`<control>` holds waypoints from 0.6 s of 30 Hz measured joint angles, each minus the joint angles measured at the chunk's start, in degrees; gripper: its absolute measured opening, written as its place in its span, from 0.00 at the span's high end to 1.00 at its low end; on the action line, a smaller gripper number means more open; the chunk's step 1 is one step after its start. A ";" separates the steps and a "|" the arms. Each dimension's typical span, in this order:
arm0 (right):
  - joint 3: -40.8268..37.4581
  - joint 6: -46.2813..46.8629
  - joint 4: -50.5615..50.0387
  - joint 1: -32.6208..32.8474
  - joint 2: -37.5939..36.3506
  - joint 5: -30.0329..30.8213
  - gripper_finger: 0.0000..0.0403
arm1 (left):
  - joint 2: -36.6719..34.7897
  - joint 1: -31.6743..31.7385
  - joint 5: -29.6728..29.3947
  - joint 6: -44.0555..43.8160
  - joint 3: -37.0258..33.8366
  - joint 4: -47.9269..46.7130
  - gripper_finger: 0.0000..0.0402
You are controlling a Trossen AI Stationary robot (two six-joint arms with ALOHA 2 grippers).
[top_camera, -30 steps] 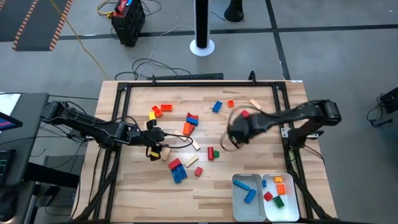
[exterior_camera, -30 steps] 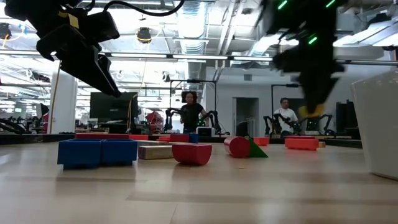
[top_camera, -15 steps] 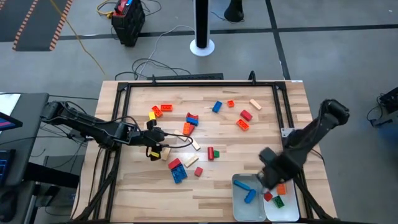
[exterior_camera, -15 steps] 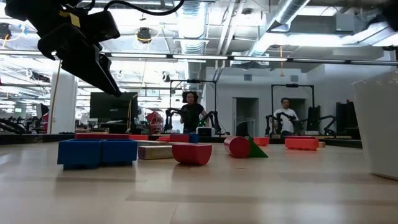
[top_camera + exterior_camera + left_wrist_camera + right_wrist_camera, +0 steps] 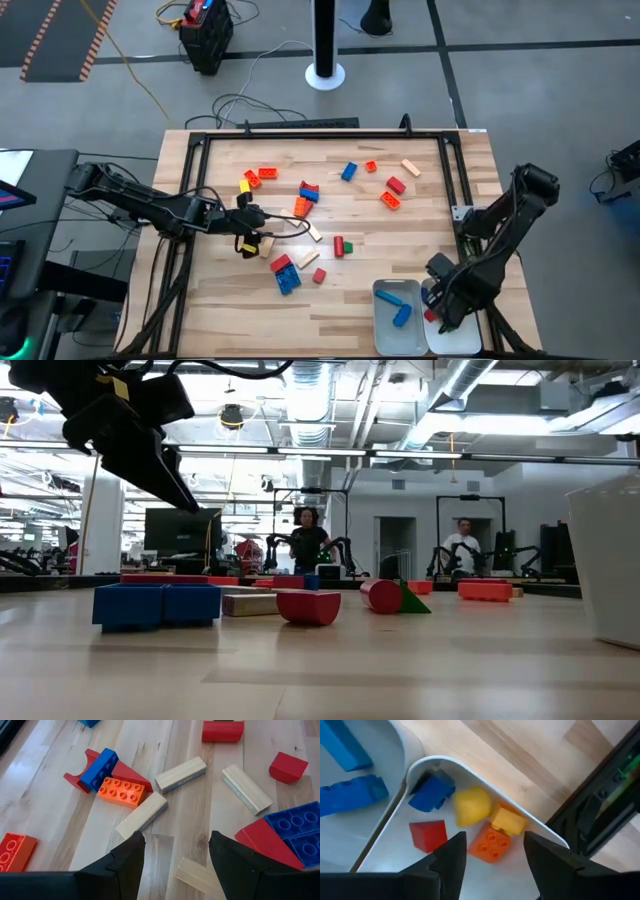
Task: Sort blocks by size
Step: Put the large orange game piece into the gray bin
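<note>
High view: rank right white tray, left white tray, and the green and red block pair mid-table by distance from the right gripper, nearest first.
1. Right white tray, directly under the right gripper, at the table's near right corner.
2. Left white tray, beside it on the left.
3. Green and red block pair, farther off, mid-table.
</note>
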 joint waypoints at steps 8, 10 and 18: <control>1.76 -5.68 1.20 -5.04 -4.33 0.13 0.41 | -0.01 0.00 0.00 0.10 0.00 0.14 0.47; 2.32 -9.39 -0.39 -7.27 -5.16 5.11 0.41 | 0.00 0.01 -0.01 0.86 0.00 1.31 0.47; 0.61 -31.29 -2.12 -23.24 -5.34 27.98 0.41 | -0.01 -0.02 -0.02 4.29 0.00 5.91 0.47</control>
